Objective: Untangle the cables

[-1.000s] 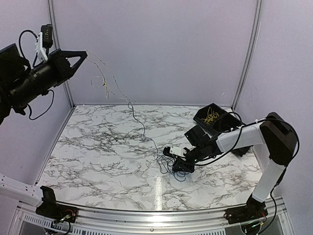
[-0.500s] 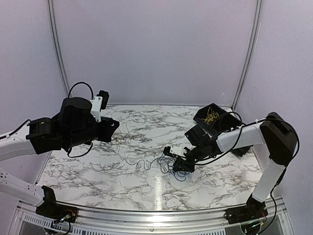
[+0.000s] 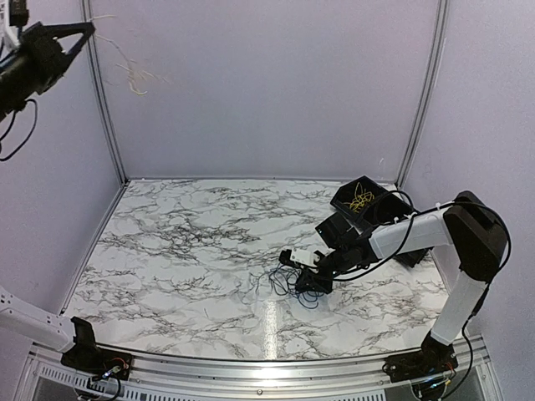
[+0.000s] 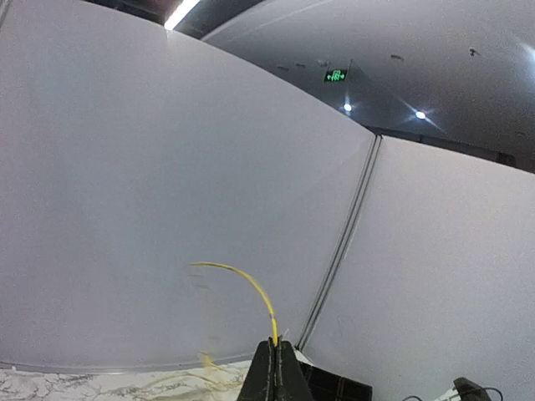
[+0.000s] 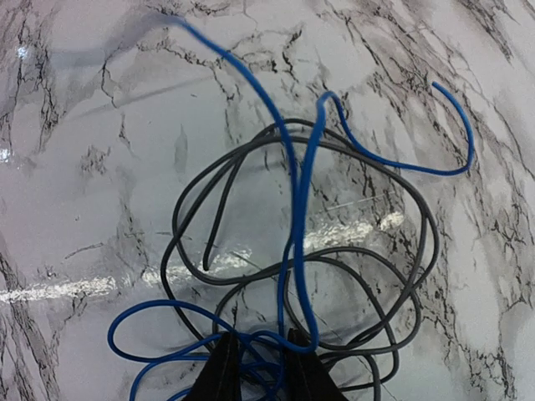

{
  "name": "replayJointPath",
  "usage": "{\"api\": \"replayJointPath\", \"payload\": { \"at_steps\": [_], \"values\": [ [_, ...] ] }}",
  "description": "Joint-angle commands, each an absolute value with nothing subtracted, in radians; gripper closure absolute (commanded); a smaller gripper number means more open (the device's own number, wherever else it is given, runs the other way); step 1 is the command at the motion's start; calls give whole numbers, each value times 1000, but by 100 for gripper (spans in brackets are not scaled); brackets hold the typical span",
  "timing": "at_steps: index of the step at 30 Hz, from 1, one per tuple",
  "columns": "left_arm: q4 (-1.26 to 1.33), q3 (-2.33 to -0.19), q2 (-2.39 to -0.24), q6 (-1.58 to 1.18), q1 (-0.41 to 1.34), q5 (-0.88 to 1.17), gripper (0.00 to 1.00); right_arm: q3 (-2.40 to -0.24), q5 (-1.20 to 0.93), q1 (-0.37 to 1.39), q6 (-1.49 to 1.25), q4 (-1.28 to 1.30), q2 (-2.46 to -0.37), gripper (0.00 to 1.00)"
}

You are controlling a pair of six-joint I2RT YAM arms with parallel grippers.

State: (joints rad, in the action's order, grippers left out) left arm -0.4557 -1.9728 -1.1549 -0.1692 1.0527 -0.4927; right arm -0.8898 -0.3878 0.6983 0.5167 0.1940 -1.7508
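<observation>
Along the near edge of the bench [image 3: 184, 251] runs a metal rail [image 3: 251, 372], with the two arm bases bolted at its ends. The right arm reaches in low from the right edge, its white link lying across the space between the tangle and the tray behind it.

The right gripper [image 5: 259, 338] is down on the marble, right of the middle and nearer the front edge than the back. Its jaws stand a little apart with loops of the blue cable [image 5: 297, 200] bunched between them. Whether they pinch the strands cannot be told. The blue cable fans out from there, one end curling off to the side. The black cable [image 5: 177, 221] lies in wide rings on the marble, crossing the blue one in several places. From above, the gripper covers the right part of this tangle.

Further back, near the far right corner, a black tray [image 3: 343, 207] sits tilted, holding a yellow coil [image 3: 361, 199]. The right arm's dark wrist parts crowd just in front of it.

Beyond that stand the pale back wall and its two upright posts [image 3: 422, 92]. The left gripper [image 3: 88, 27] hangs high above the far left corner, well clear of the bench. Its jaws are pressed together on the yellow cable [image 4: 261, 294]. One end arcs up from the fingertips, while the rest dangles in thin strands before the wall. A green exit sign [image 4: 335, 76] glows on the ceiling behind.
</observation>
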Motion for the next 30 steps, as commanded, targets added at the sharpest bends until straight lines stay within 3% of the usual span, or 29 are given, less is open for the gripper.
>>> {"api": "replayJointPath", "payload": {
  "at_steps": [1, 10, 14, 22, 30],
  "values": [
    [-445, -1785, -1135, -109, 1054, -554, 100, -917, -348, 686, 518, 231, -1771, 79],
    [-261, -1255, -1141, -306, 1054, -452, 100, -934, -350, 684, 528, 253, -1733, 78],
    [-144, -1112, -1182, -375, 1054, -371, 100, -943, -319, 683, 533, 261, -1588, 68],
    [65, -971, -1325, -442, 1054, -238, 100, -964, -394, 681, 579, 319, -1347, 40],
    [222, -938, -1423, -511, 1055, -155, 100, -1016, -493, 684, 531, 325, -1421, 37]
  ]
}}
